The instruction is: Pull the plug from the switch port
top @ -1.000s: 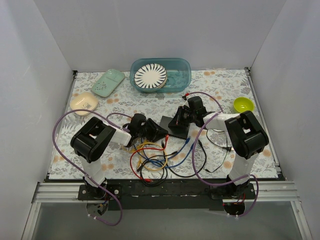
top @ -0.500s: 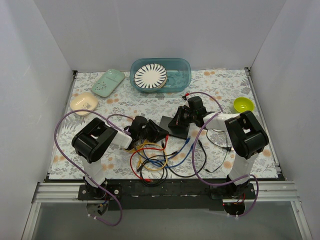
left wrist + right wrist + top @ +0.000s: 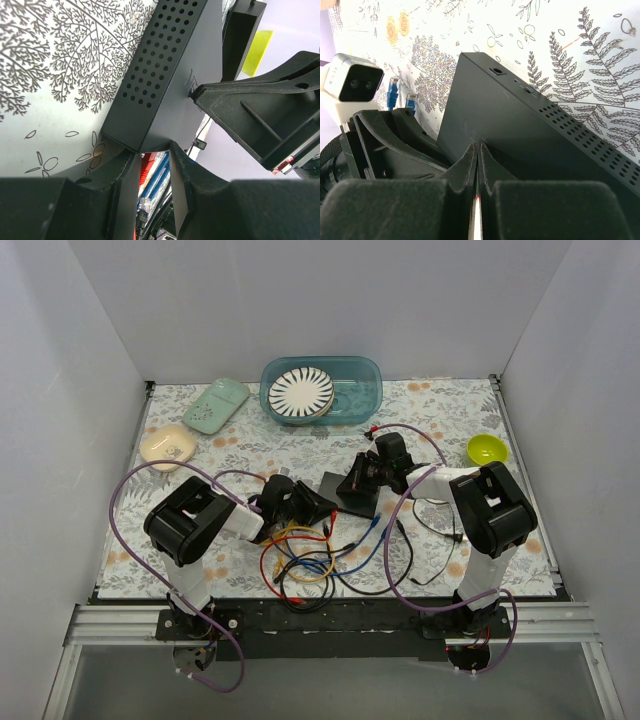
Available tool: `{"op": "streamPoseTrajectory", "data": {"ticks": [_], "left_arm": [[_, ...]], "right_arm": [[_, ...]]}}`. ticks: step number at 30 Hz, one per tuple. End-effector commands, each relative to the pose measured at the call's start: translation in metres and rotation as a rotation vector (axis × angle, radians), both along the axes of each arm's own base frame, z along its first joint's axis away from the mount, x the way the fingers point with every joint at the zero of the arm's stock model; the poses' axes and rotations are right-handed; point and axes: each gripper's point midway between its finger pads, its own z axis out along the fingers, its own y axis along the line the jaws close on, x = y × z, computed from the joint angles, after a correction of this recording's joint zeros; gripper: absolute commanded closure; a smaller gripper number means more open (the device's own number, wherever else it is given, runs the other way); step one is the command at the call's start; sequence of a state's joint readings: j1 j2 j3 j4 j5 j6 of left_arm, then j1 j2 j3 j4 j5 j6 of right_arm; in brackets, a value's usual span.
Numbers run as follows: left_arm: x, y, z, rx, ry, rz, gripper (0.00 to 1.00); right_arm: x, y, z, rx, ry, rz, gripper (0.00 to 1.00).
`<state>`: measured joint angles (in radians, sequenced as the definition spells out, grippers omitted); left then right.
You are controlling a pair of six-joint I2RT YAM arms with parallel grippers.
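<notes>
A flat black metal switch box (image 3: pixel 334 484) is seen lying level on the floral-patterned table (image 3: pixel 440 410), near its middle. Its top is plain and matte, and one side wall is punched with a grid of small round vent holes. Two blue cable plugs (image 3: pixel 393 91) are seen at its front edge. They are not seated in ports. A loose tangle of red, yellow, blue and black cables (image 3: pixel 300 560) is spread on the table just in front of the box.
</notes>
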<state>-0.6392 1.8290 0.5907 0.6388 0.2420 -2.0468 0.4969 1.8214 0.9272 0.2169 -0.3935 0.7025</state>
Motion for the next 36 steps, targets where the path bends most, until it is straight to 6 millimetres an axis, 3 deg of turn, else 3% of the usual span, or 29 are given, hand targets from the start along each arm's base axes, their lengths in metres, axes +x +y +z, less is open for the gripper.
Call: {"op": "streamPoseTrajectory", "data": {"ticks": [1,4,9,24,29,36], "left_arm": [[-0.051,0.033,-0.070,0.220,0.189,-0.056,0.71],[-0.056,0.031,-0.070,0.219,0.173,-0.096,0.64],[-0.059,0.035,-0.076,0.244,0.190,-0.099,0.64],[-0.049,0.036,-0.083,0.325,0.186,-0.074,0.83],[-0.052,0.029,-0.077,0.282,0.151,-0.120,0.71],[-0.061,0.036,-0.079,0.301,0.136,-0.148,0.68]], "right_arm": [[-0.029,-0.028,-0.056,-0.167,0.146,-0.014,0.94],[-0.029,-0.028,-0.056,-0.168,0.148,-0.014,0.94],[-0.031,-0.029,-0.057,-0.171,0.149,-0.012,0.94],[-0.030,-0.029,-0.057,-0.175,0.151,-0.013,0.94],[-0.030,-0.029,-0.057,-0.174,0.149,-0.011,0.94],[-0.029,-0.029,-0.057,-0.172,0.149,-0.012,0.94]]}}
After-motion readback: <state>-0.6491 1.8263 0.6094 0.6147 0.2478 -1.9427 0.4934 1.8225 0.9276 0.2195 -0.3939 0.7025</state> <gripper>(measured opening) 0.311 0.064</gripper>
